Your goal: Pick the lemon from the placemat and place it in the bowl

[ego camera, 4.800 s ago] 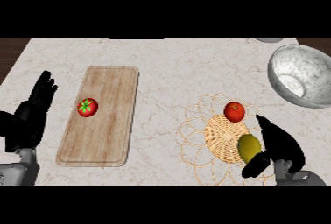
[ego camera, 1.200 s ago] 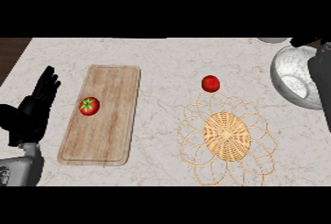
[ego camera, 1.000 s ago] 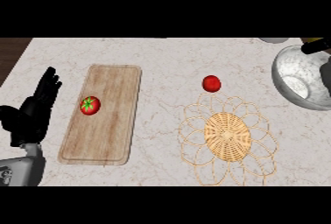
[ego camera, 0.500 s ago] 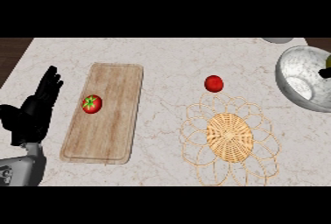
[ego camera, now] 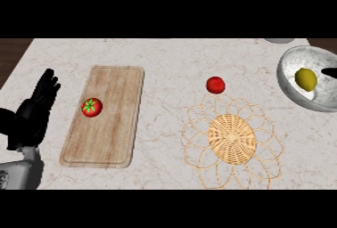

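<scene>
Now, entries from the hand outward:
Right hand (ego camera: 329,71): only a dark tip shows at the view's right edge; cannot tell its state.
Lemon (ego camera: 305,79): just left of that tip, lying inside the bowl (ego camera: 291,84).
Placemat (ego camera: 232,138): well below-left of it, bare.
Left hand (ego camera: 38,107): resting open, far left.
Risk: a retreating tip might nudge the lemon; bowl wall should contain it.

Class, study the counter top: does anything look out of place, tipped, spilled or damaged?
Nothing stands out. The lemon lies in the bowl, the tomato sits on the cutting board, and a small red fruit rests on the counter just beyond the woven placemat. Nothing is spilled or broken.
</scene>
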